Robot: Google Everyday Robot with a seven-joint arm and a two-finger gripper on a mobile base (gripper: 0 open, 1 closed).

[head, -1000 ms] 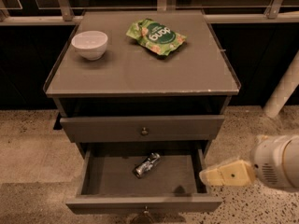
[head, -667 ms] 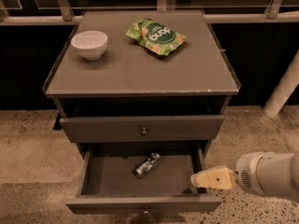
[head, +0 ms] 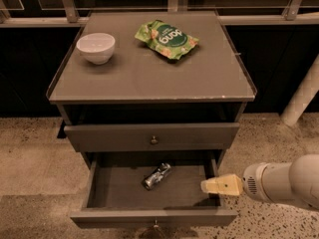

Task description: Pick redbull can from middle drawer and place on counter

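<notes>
The redbull can [head: 157, 176] lies on its side in the open middle drawer [head: 114, 190], near the tray's centre, with its shiny end pointing front left. My gripper [head: 210, 185], cream-coloured on a white arm, comes in from the right and hovers over the drawer's right edge, to the right of the can and apart from it. It holds nothing. The counter [head: 149, 76] is the cabinet's grey-brown top above.
A white bowl [head: 95, 47] stands at the counter's back left and a green snack bag [head: 167, 39] lies at its back middle. A closed drawer [head: 152, 136] with a small knob sits above the open one. A white post [head: 301, 96] stands at the right on the speckled floor.
My gripper has moved down and a little left, at the open drawer's right edge. The can has not moved.
</notes>
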